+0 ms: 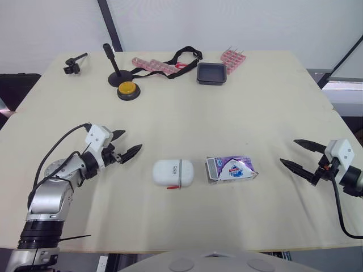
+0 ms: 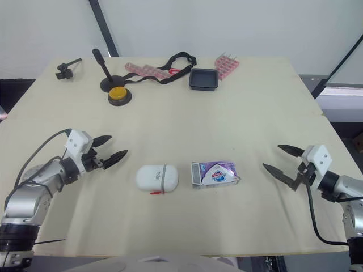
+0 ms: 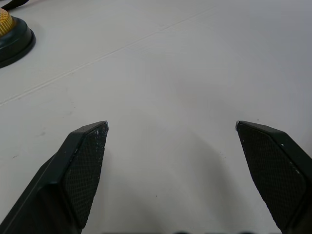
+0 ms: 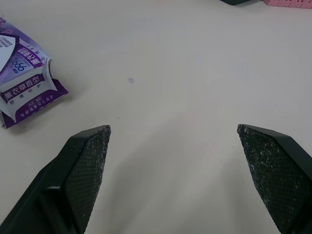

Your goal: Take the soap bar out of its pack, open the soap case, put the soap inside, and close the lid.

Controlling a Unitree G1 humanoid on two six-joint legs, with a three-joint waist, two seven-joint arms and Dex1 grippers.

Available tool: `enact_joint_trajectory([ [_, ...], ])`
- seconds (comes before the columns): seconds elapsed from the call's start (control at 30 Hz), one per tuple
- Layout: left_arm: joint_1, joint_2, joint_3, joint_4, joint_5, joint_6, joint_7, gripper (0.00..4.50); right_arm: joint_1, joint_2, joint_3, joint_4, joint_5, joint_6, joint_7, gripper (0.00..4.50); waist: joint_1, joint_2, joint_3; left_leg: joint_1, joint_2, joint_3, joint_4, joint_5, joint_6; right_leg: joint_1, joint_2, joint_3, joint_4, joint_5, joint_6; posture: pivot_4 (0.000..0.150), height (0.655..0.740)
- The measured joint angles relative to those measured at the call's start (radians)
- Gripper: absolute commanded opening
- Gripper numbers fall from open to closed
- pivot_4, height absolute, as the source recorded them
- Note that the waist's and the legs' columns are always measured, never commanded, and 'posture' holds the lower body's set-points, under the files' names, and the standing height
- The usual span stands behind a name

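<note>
Near row on the desk [image 1: 255,107]: white soap case [image 1: 173,173] lies flat near centre, lid shut. Purple soap pack [image 1: 231,169] sits just beside it at 3 o'clock, not touching.

Left gripper [image 1: 130,141] is near the case at its 9 o'clock, fingers wide, empty, over bare desk. Right gripper [image 1: 289,152] is at 3 o'clock of the pack, apart from it, fingers wide, empty.

Far side, 12 o'clock: yellow button [image 1: 127,89], black stand [image 1: 116,76], pink strips [image 1: 154,64], black strap [image 1: 184,55], black tray [image 1: 212,73], pink rack [image 1: 232,56]. Small black clamp [image 1: 74,64] sits at 11 o'clock.
</note>
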Motion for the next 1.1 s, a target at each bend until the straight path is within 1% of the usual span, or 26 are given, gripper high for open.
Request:
enact_joint_trajectory([
  [0.1,-0.009,0.000,0.000,0.003,-0.009,0.005,-0.003,4.47,-0.002,-0.005,0.000,0.000,0.000,0.000,0.005,4.50,0.000,0.000,0.000,0.000,0.000,0.000,0.000,0.000,0.000,0.000,0.000,0.000,0.000,0.000,0.000,0.150,0.7291],
  [0.2,-0.028,0.000,0.007,0.014,-0.053,0.022,-0.033,4.47,-0.021,-0.036,0.004,0.012,-0.008,0.000,0.032,4.50,0.000,0.000,0.000,0.000,0.000,0.000,0.001,0.000,0.000,0.000,0.000,0.000,0.001,0.000,0.000,0.150,0.7291],
  [0.3,-0.057,0.008,0.029,0.055,-0.104,0.018,-0.100,4.47,-0.062,-0.103,0.029,0.026,-0.019,0.000,0.098,4.50,-0.002,0.000,0.000,0.000,0.000,0.001,0.002,0.000,0.001,-0.001,0.000,0.001,0.002,0.000,0.000,0.150,0.7291],
  [0.43,-0.080,0.044,0.057,0.105,-0.128,-0.033,-0.202,4.47,-0.132,-0.217,0.103,0.035,-0.073,-0.030,0.218,4.50,-0.003,0.000,0.000,0.000,0.000,0.001,0.003,0.000,0.002,-0.002,0.000,0.000,0.003,0.000,0.000,0.150,0.7291],
  [0.57,-0.037,0.107,0.078,0.117,-0.150,-0.109,-0.351,4.47,-0.269,-0.299,0.204,0.028,-0.093,0.020,0.336,4.50,-0.003,0.000,0.000,0.000,0.001,0.001,0.006,-0.002,0.004,-0.004,0.000,0.001,0.005,0.000,0.000,0.150,0.7291],
  [0.67,0.008,0.128,0.088,0.125,-0.152,-0.174,-0.441,4.47,-0.327,-0.344,0.253,-0.008,-0.102,0.069,0.391,4.50,0.004,0.000,0.000,0.000,0.001,0.001,0.007,-0.002,0.005,-0.006,0.000,0.000,0.005,0.000,0.000,0.150,0.7291],
  [0.7,0.035,0.136,0.091,0.125,-0.152,-0.212,-0.493,4.47,-0.342,-0.353,0.276,-0.030,-0.103,0.100,0.408,4.50,0.009,-0.001,0.000,-0.001,0.001,0.001,0.007,-0.002,0.006,-0.006,0.000,0.000,0.005,0.000,0.000,0.150,0.7291],
  [0.83,0.118,0.139,0.097,0.058,-0.184,-0.296,-0.618,4.47,-0.346,-0.372,0.329,-0.159,-0.091,0.204,0.429,4.50,0.022,-0.001,0.000,-0.001,0.001,0.001,0.008,-0.002,0.006,-0.006,-0.001,0.000,0.006,0.000,-0.001,0.150,0.7291],
  [0.97,0.185,0.143,0.098,-0.009,-0.203,-0.331,-0.681,4.47,-0.336,-0.379,0.336,-0.243,-0.084,0.247,0.429,4.50,0.025,-0.001,0.000,-0.001,0.001,0.001,0.008,-0.002,0.006,-0.007,-0.004,0.000,0.007,0.000,-0.001,0.150,0.7291],
  [1.1,0.195,0.143,0.097,-0.030,-0.217,-0.357,-0.707,4.47,-0.332,-0.380,0.344,-0.306,-0.079,0.301,0.427,4.50,0.023,0.000,0.000,0.000,0.001,0.002,0.008,-0.002,0.006,-0.007,-0.004,0.001,0.008,0.000,-0.001,0.150,0.7291],
])
